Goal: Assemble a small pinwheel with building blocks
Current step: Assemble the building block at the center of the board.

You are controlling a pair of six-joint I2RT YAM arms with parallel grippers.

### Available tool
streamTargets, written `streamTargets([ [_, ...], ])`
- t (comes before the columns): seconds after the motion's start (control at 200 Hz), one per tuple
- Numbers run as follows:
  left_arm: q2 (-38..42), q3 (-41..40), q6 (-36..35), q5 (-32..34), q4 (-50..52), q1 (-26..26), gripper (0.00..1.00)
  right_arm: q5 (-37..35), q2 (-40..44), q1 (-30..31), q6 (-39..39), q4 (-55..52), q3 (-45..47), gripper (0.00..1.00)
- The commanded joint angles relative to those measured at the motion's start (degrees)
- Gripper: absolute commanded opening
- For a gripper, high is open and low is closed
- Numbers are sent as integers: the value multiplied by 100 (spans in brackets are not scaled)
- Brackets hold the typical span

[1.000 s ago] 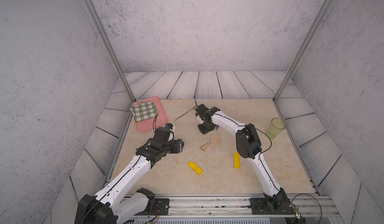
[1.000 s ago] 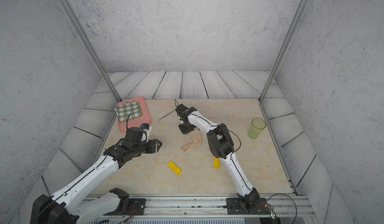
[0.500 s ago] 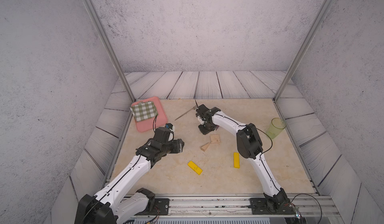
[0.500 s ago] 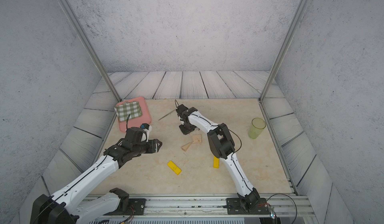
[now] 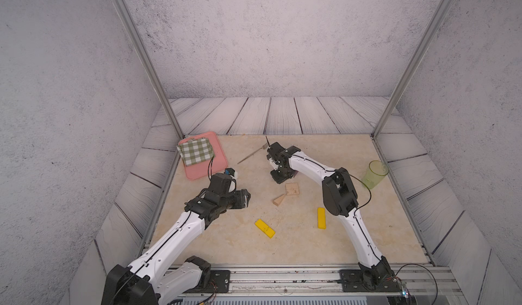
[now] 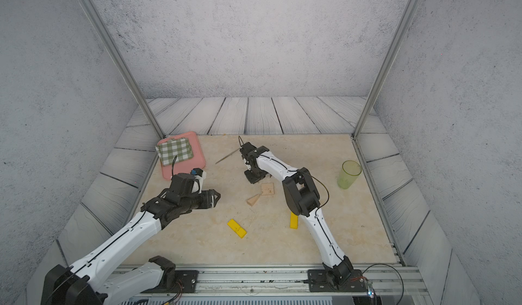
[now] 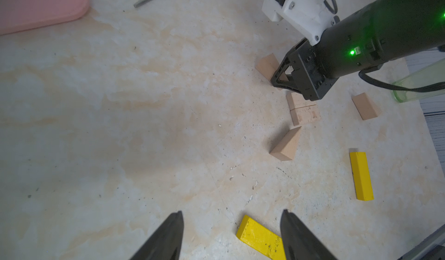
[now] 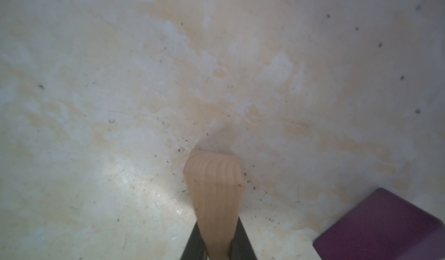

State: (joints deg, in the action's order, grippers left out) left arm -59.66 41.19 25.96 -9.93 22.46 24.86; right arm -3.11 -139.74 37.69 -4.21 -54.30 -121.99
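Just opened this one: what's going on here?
The right gripper is shut on a tan wedge, holding it low over the table beside the tan square of two blocks. Another tan wedge lies at a corner of that square. The left gripper hovers open, holding nothing, near a yellow bar; a second yellow bar and the purple wedge lie loose.

A green checked cloth (image 5: 195, 154) lies on the pink tray (image 5: 221, 160), a grey utensil (image 5: 250, 157) nearby, a green cup (image 5: 375, 175) well apart.
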Motion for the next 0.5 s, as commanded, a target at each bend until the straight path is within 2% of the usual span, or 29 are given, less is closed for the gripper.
streamTargets([
  [0.0,59,-84,6,-48,-16,-43,70,-130,-31,-79,54,-552,315,14],
  [0.495,47,-85,10,-88,-19,-42,71,-124,-27,-113,34,-526,293,23],
])
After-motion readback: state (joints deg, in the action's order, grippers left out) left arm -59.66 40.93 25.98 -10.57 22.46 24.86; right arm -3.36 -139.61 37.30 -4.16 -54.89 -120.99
